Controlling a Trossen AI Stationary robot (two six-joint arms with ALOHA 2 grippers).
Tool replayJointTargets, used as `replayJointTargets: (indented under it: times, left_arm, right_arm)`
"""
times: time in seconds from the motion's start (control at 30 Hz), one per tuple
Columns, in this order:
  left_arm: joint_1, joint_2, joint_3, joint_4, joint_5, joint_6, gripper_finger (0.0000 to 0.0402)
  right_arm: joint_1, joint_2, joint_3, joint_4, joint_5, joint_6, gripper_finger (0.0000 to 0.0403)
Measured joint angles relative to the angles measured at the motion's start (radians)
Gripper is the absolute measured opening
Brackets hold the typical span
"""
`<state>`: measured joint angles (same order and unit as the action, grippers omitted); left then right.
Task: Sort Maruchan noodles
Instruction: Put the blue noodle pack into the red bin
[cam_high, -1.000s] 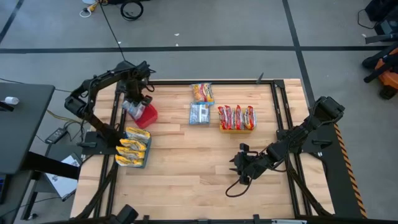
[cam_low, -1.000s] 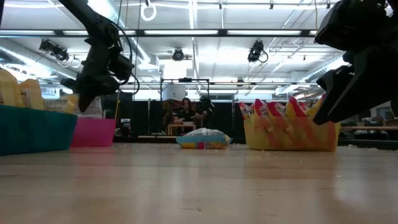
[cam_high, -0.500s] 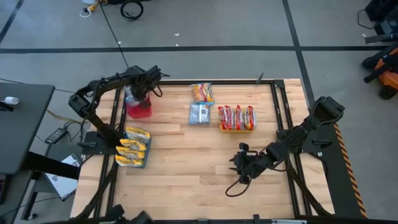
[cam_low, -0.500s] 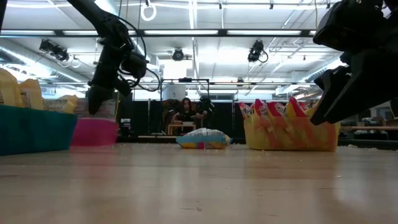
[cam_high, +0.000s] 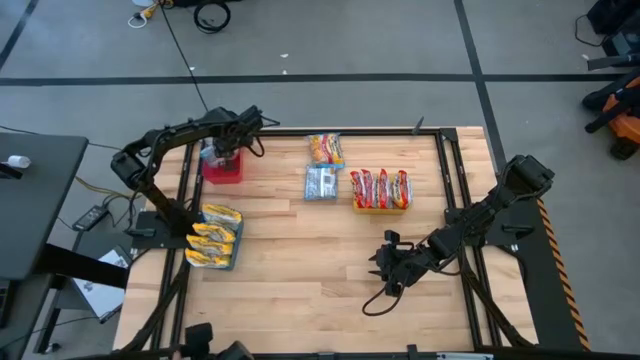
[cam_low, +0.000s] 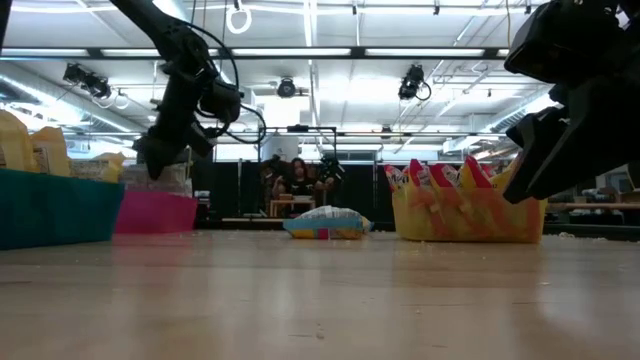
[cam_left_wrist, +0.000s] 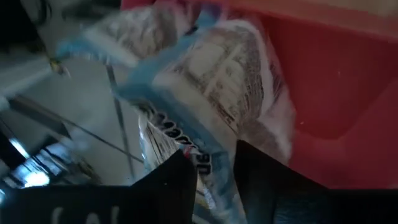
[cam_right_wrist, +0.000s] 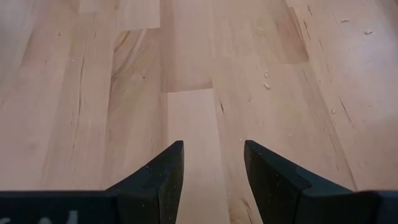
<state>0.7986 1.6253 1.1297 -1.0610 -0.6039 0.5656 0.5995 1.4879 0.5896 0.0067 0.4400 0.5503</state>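
Observation:
My left gripper (cam_high: 228, 148) reaches over the red bin (cam_high: 224, 170) at the table's far left and is shut on a silver-blue Maruchan packet (cam_left_wrist: 211, 81). The packet's other end hangs into the bin (cam_low: 158, 212). Two loose packets lie flat at the far middle, one orange-red (cam_high: 325, 149) and one silver-blue (cam_high: 321, 183). Red packets stand on edge in a yellow bin (cam_high: 380, 203), and yellow packets fill a blue bin (cam_high: 232, 262). My right gripper (cam_right_wrist: 213, 168) hovers open over bare wood at the near right. My left gripper has one end of the silver-blue packet (cam_left_wrist: 214, 163) between its two fingers. The fingers slant down from the far side over the red bin. The packet hangs tilted below them, its far end against the bin's red wall (cam_left_wrist: 336, 81).
The yellow bin (cam_low: 470, 218) and the loose packets (cam_low: 325, 222) line the table's far side, and the blue bin (cam_low: 55, 208) sits at the left edge. Bare wood (cam_high: 300, 260) spreads across the middle and near part. A person sits far behind the table.
My left gripper has swung toward the table's far edge and rolled about its own axis, carrying the silver-blue packet over the red bin. The red bin, skewed a second ago, now stands square and closer to the far edge.

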Motion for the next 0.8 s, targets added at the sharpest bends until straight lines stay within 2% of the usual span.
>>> replayJointTargets:
  times: [0.13, 0.23, 0.4, 0.5, 0.6, 0.67, 0.7, 0.8]
  left_arm:
    - [-0.001, 0.000, 0.000, 0.022, 0.004, 0.172, 0.0117]
    - [-0.001, 0.000, 0.000, 0.043, -0.007, 0.224, 0.0117]
    - [-0.032, -0.003, 0.000, 0.040, -0.142, 0.188, 0.0120]
    - [-0.055, -0.021, 0.000, 0.008, -0.168, 0.121, 0.0127]
    - [-0.068, -0.042, 0.000, -0.032, -0.167, -0.033, 0.0136]
    - [-0.067, -0.055, 0.017, -0.103, -0.128, -0.232, 0.0141]
    - [-0.061, -0.058, 0.026, -0.146, -0.071, -0.351, 0.0141]
    - [-0.018, -0.074, 0.018, -0.207, 0.234, -0.727, 0.0138]
  right_arm:
    - [0.000, 0.000, 0.000, 0.000, -0.002, 0.000, 0.0174]
    - [0.000, 0.000, 0.000, 0.000, -0.020, 0.000, 0.0174]
    - [0.000, 0.000, 0.000, 0.000, -0.023, -0.003, 0.0174]
    - [0.000, 0.000, 0.000, 0.000, -0.023, -0.012, 0.0174]
    - [0.000, 0.000, 0.000, 0.000, -0.023, -0.005, 0.0174]
    - [0.000, 0.000, 0.000, 0.000, -0.025, 0.012, 0.0174]
    - [0.000, 0.000, 0.000, 0.000, -0.031, 0.024, 0.0174]
    - [0.000, 0.000, 0.000, 0.000, -0.059, 0.057, 0.0174]
